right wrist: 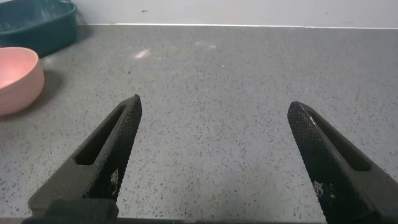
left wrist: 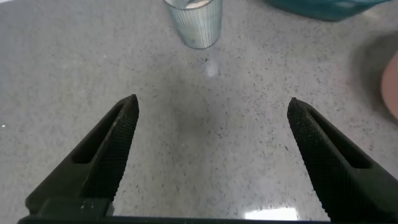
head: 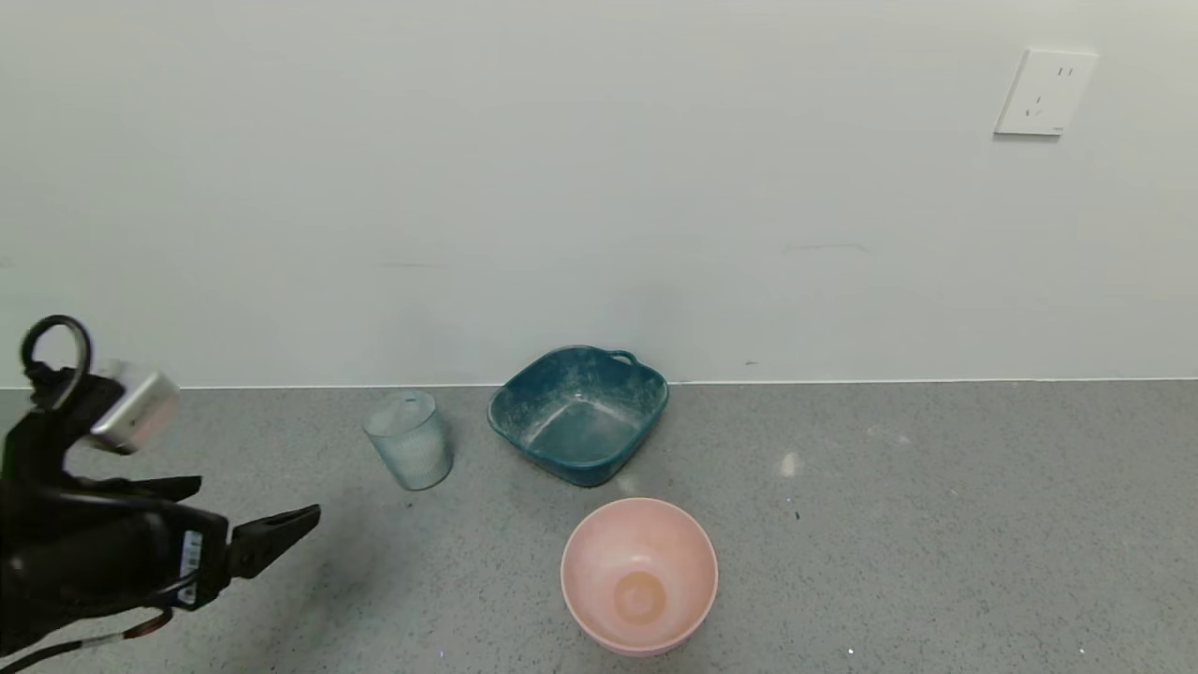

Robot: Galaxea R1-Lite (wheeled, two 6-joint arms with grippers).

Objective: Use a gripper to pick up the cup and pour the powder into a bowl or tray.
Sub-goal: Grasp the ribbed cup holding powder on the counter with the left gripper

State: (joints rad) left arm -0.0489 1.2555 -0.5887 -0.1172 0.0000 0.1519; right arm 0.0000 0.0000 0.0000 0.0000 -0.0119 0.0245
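Centrally, the cup [head: 409,451] stands upright on the grey worktop [head: 936,524], just at nine o'clock of the teal basin [head: 578,414]. Pale powder [left wrist: 198,3] shows inside the cup. At eight o'clock, well apart, the left claw [head: 257,517] hovers, fingers spread, empty. The right claw [right wrist: 214,162] likewise gapes over bare worktop. A pink bowl [head: 639,573] sits at six o'clock.

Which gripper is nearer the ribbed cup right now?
Left. The left gripper faces the ribbed cup, jaws open. The right gripper is off to the right of the pink bowl.
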